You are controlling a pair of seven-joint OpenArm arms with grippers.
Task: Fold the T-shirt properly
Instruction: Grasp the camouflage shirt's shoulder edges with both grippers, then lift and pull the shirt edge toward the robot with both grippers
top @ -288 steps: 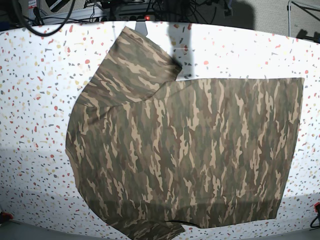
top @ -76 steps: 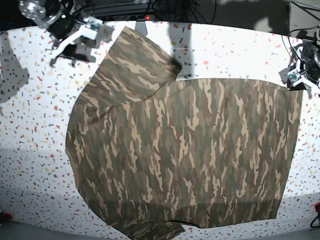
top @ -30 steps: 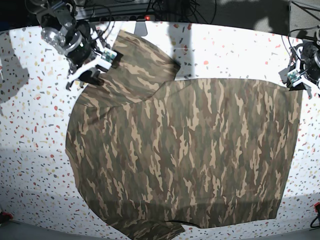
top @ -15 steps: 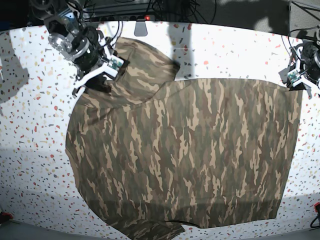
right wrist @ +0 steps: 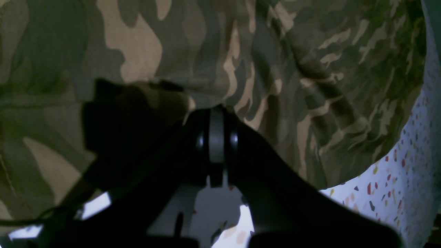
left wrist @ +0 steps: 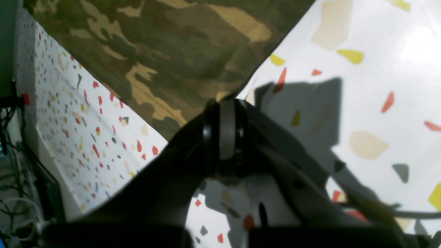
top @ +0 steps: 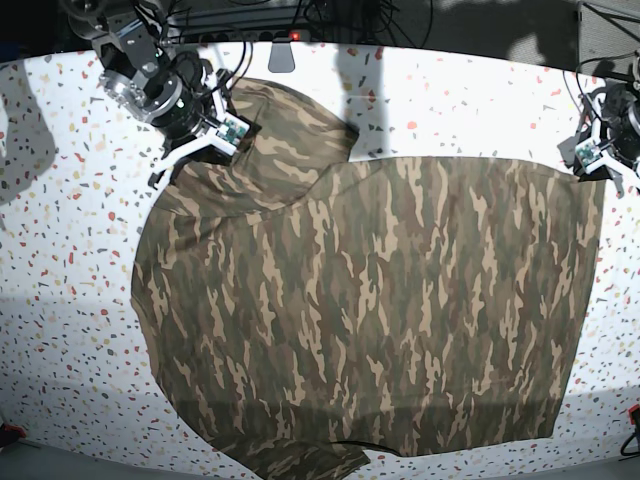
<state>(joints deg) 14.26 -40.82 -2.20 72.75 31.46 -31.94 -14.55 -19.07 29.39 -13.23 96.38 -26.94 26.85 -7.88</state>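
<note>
Change: the right end effector [top: 205, 140], seen standing wide over the sleeve a second ago, is now closed on the sleeve fabric at the upper left of the base view; in the right wrist view a fold of cloth is bunched beside the shut jaws [right wrist: 216, 137]
Other arm: the left end effector [top: 590, 160] is at the upper right of the base view, jaws closed on the corner of the hem, as shown in the left wrist view [left wrist: 222, 120]
Garment: the large short-sleeved camouflage cloth T-shirt in olive, brown and tan [top: 380, 310] is spread flat across the middle of the frame, one sleeve reaching to the upper left, the other at the bottom edge
Meaning for the task: both far corners are judged to be gripped, so a first fold towards the lower edge can be started; no fold has been made yet
Surface: a white worktop speckled with red, yellow and grey chips [top: 60, 250], glossy, with shadows along its lower edge
Room: dark cables and equipment are seen along the top of the frame, behind the worktop
</note>
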